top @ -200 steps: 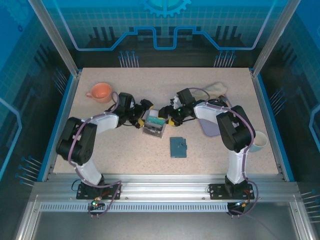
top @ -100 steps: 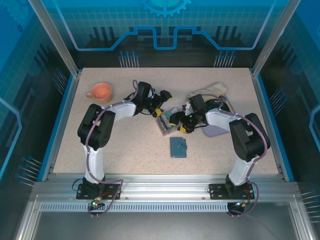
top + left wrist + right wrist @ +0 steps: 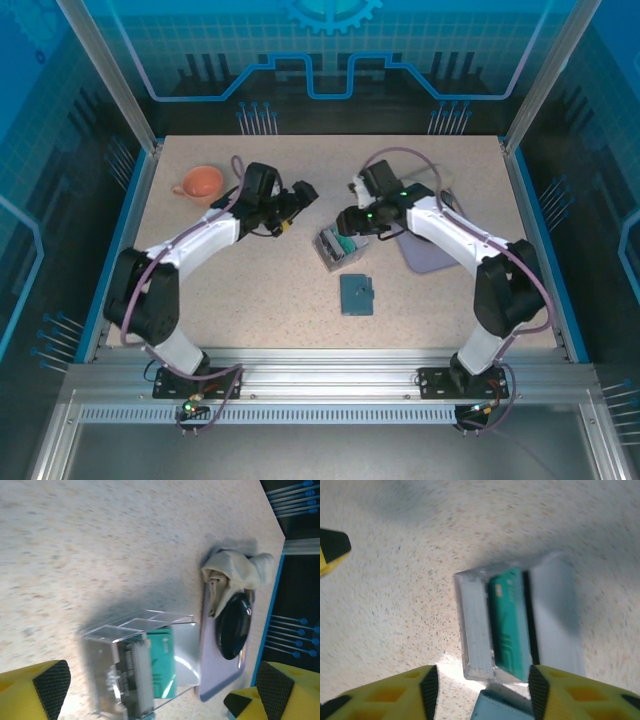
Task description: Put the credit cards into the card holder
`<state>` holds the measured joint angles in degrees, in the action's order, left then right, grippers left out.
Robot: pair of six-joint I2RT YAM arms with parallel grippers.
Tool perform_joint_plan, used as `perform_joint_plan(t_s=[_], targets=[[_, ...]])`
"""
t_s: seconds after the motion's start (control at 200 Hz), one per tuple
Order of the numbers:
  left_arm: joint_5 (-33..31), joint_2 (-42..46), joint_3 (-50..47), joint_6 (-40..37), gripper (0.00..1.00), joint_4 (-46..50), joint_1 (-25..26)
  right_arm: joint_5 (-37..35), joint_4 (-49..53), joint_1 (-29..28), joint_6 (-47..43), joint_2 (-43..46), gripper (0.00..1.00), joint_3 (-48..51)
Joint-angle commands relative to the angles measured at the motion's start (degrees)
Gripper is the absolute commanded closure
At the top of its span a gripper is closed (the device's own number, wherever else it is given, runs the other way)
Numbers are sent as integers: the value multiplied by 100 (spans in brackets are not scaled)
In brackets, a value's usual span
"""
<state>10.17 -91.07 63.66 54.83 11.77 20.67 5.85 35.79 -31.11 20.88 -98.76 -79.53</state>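
1. Landmark: clear box [image 3: 338, 251], lying askew near the middle of the bench [image 3: 240, 290].
2. Credit cards [image 3: 507, 625]: on edge inside the clear box. One teal card is plain to see, with dark and grey edges packed next to it. The count is not readable.
3. Card holder [image 3: 356, 294]: flat on the bench, just beside the clear box on the side toward the arm bases, with a narrow strip of bench between them.
4. Right claw [image 3: 345, 222]: above the far side of the clear box, pointing down.
   - In the wrist view the jaws stand part-way apart with nothing gripped between them.
   - The box end nearest the card holder shows in the gap between the yellow fingers [image 3: 415, 690].
   - The cards lie straight ahead of that gap.
   - I cannot tell whether a finger touches the box wall.
5. Left claw [image 3: 300, 195]: to the left of the clear box and beyond it, apart from it.
   - The jaws are spread wide and hold nothing.
   - Its wrist view takes in the box and cards between the two tips.
6. Lilac mat [image 3: 425, 255]: just right of the clear box, carrying a crumpled cloth [image 3: 232, 572] and a black rounded object [image 3: 234, 625].
7. Orange cup [image 3: 200, 182]: well apart from the clear box, to its far left.
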Motion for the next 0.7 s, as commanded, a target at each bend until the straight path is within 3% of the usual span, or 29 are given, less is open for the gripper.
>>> perform_joint_plan(t_s=[0.0, 0.125, 0.3, 0.695], targets=[[-632, 447, -633, -101, 1, 286, -28, -603, 720, -406, -839, -485, 54, -428], [-900, 966, -1270, 104, 1, 197, -28, -1095, 1009, -745, -1037, -969, 59, -941], [-1254, 1623, -1986, 300, 1, -58, -28, -1943, 1274, -1050, -1145, -1514, 55, -1419], [-1266, 1828, -2218, 317, 1, -113, -36, -2433, 1534, -1298, -1250, -2212, 49, -1969]])
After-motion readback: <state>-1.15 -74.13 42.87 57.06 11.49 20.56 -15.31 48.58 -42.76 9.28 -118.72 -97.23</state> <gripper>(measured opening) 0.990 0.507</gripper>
